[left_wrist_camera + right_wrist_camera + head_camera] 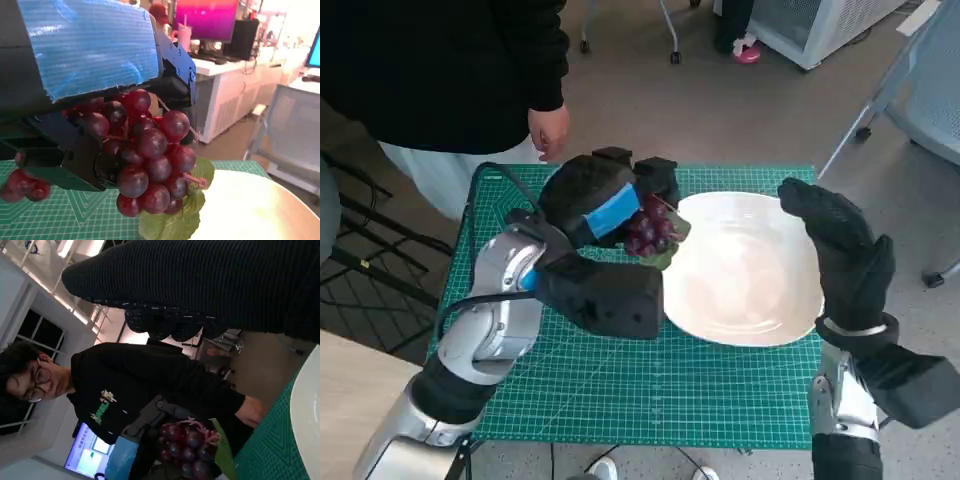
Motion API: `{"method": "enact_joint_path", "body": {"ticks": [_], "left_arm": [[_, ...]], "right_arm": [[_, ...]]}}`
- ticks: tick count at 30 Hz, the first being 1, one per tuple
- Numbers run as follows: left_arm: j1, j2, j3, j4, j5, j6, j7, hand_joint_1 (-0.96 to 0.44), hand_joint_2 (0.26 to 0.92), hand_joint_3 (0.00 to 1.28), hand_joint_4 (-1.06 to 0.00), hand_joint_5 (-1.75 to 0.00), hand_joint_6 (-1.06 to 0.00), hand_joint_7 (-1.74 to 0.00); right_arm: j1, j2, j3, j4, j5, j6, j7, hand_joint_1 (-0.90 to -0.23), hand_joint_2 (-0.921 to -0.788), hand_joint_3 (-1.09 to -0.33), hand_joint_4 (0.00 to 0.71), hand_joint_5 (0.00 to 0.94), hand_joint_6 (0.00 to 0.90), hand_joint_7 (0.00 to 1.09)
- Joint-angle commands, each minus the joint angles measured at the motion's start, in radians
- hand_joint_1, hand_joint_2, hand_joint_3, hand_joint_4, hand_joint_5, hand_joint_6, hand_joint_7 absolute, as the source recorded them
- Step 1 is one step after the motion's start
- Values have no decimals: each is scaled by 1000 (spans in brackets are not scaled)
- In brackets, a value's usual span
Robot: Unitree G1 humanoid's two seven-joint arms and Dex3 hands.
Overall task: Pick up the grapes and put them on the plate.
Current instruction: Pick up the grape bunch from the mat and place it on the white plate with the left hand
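My left hand holds a bunch of dark red grapes with a green leaf, lifted above the green mat just beside the far-left rim of the white plate. The left wrist view shows the grapes hanging under the blue-taped hand, the leaf touching or just over the plate's edge. The right wrist view also catches the grapes. My right hand hovers over the plate's right rim, fingers apart, holding nothing.
A green cutting mat covers the small table. A person in a black top stands at the far left edge, one hand hanging near the mat's corner. Chair legs stand on the floor to the right.
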State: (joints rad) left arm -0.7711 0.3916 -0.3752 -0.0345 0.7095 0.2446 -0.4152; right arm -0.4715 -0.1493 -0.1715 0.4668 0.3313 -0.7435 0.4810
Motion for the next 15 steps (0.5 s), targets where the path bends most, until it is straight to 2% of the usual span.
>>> {"method": "enact_joint_path", "body": {"ticks": [1, 7, 12, 15], "left_arm": [[-59, -21, -20, 35, 17, -18, -4, 3, 919, 274, -419, -1441, -432, -1396], [-141, -85, -62, 163, 16, -56, 24, 4, 916, 251, -454, -1401, -462, -1366], [-224, -154, -94, 294, 7, -85, 32, 4, 920, 210, -475, -1495, -550, -1147], [-272, -194, -108, 372, 0, -94, 30, 3, 920, 221, -470, -1445, -509, -1250]], "right_arm": [[36, -2, -8, -13, 5, 20, -7, -658, -921, -739, 329, 2, 78, 267], [52, -7, -18, -40, 8, 27, -11, -660, -921, -735, 332, 3, 81, 266], [74, -9, -29, -74, 8, 37, -18, -662, -921, -729, 334, 4, 86, 264], [91, -12, -36, -96, 8, 43, -25, -662, -921, -727, 334, 4, 87, 262]]}}
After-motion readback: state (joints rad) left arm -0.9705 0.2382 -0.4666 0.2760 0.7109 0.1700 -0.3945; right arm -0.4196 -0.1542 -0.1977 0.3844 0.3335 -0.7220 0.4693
